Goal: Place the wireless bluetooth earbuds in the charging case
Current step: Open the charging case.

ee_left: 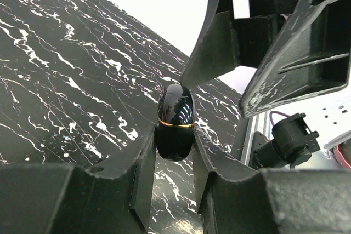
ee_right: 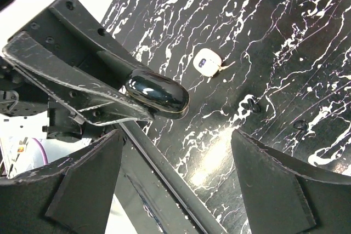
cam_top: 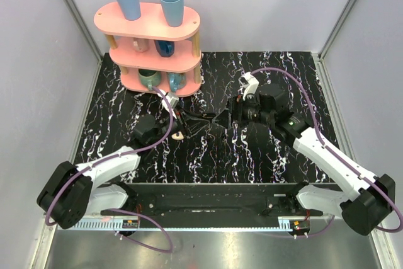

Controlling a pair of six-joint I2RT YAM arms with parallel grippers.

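Observation:
The charging case [ee_left: 175, 121] is a glossy black rounded box with a thin gold seam, and its lid is closed. My left gripper [ee_left: 174, 138] is shut on it and holds it above the table. It also shows in the right wrist view [ee_right: 156, 94], sticking out from the left fingers [ee_right: 82, 80]. My right gripper [ee_right: 175, 157] is open and empty, facing the case from the right, its jaws wide apart. One cream-white object [ee_right: 207, 61] lies on the table beyond the case, also seen from above [cam_top: 178, 135]. Both small black earbuds are in view on the table.
A pink tiered shelf [cam_top: 148, 26] with blue cups and mugs stands at the back left. The two grippers meet over the middle of the black marbled table [cam_top: 252, 162]. A black rail [cam_top: 208, 196] runs along the near edge.

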